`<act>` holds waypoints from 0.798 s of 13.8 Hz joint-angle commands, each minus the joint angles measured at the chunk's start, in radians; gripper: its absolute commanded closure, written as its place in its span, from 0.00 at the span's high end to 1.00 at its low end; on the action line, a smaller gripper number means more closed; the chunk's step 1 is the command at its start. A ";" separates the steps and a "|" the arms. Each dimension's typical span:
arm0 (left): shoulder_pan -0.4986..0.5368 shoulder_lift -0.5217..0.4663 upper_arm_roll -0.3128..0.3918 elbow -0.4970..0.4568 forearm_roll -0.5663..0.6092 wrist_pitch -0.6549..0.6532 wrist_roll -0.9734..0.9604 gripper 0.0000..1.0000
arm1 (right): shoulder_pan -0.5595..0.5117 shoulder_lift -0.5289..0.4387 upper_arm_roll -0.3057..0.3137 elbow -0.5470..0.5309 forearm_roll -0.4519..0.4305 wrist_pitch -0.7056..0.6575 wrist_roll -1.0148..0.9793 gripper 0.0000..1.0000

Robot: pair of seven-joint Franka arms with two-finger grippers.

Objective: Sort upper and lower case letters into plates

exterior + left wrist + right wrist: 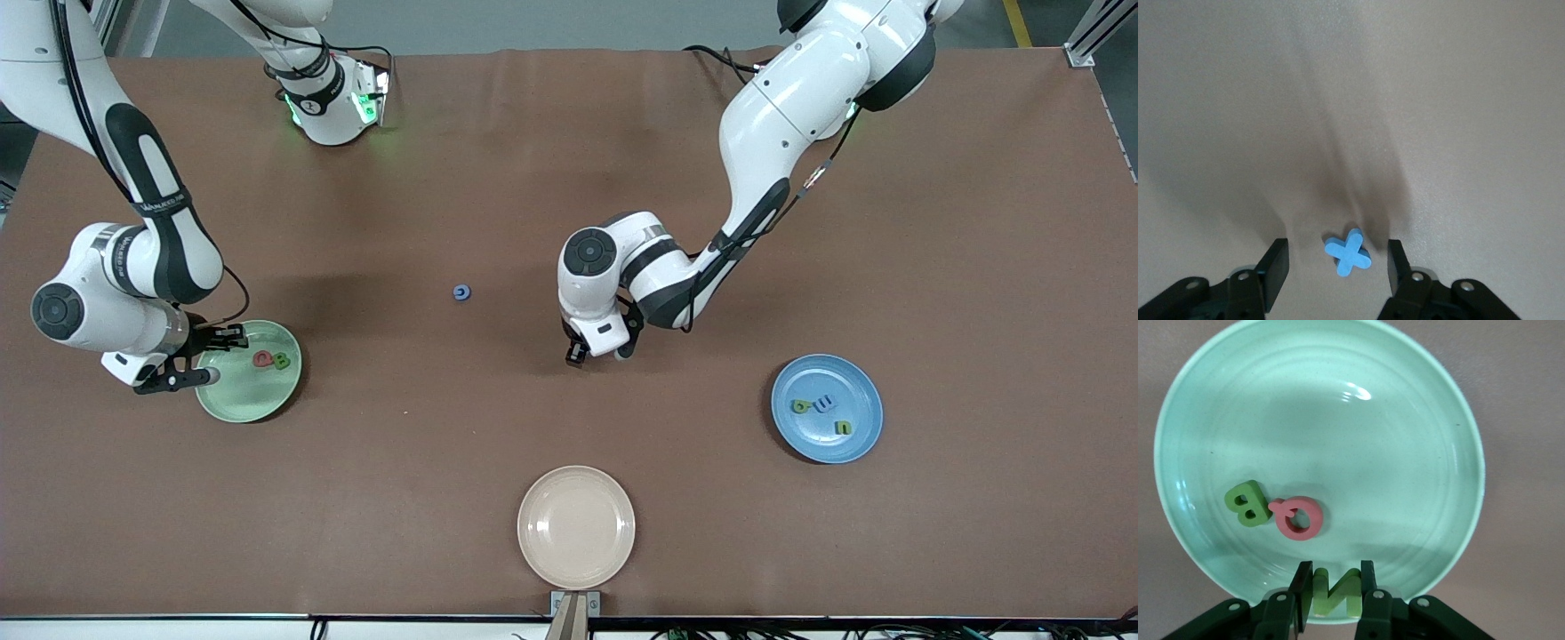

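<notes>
Clenched on a small green N-shaped letter piece [1335, 592], the right gripper [206, 357] hangs over the rim of the round pale green plate [283, 391]; the left gripper [601, 351] stands low over the bare table with its jaws apart either side of a small blue x-shaped letter piece [1347, 252], not touching it. From the front that x is hidden under the left arm's wrist.

On the brown table [933, 222], the round medium blue plate [858, 444] at about four o'clock carries three tiny pieces [821, 411], two green and one blue, their shapes hard to read. An empty cream plate [576, 526] sits at six o'clock. The green plate at eight o'clock holds a green B [1246, 503] touching a pinkish red Q [1298, 517]. A small blue ring-like piece [461, 292] lies alone near the centre.
</notes>
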 commanded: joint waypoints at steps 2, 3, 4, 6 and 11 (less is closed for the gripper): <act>-0.010 0.018 0.003 0.026 -0.006 0.004 -0.015 0.65 | -0.022 0.033 0.019 0.008 -0.014 0.045 -0.005 0.20; -0.010 0.020 0.003 0.026 -0.006 0.006 -0.016 0.65 | -0.024 0.033 0.019 0.008 -0.014 0.046 -0.005 0.36; -0.010 0.023 0.003 0.027 -0.006 0.004 -0.016 0.64 | -0.022 0.033 0.019 0.009 -0.014 0.046 -0.005 0.80; -0.010 0.024 0.003 0.027 -0.006 0.006 -0.015 0.63 | -0.015 0.019 0.019 0.009 -0.012 0.029 0.006 1.00; -0.008 0.032 0.003 0.029 -0.006 0.009 -0.016 0.54 | 0.160 -0.106 0.030 -0.004 0.000 -0.137 0.220 1.00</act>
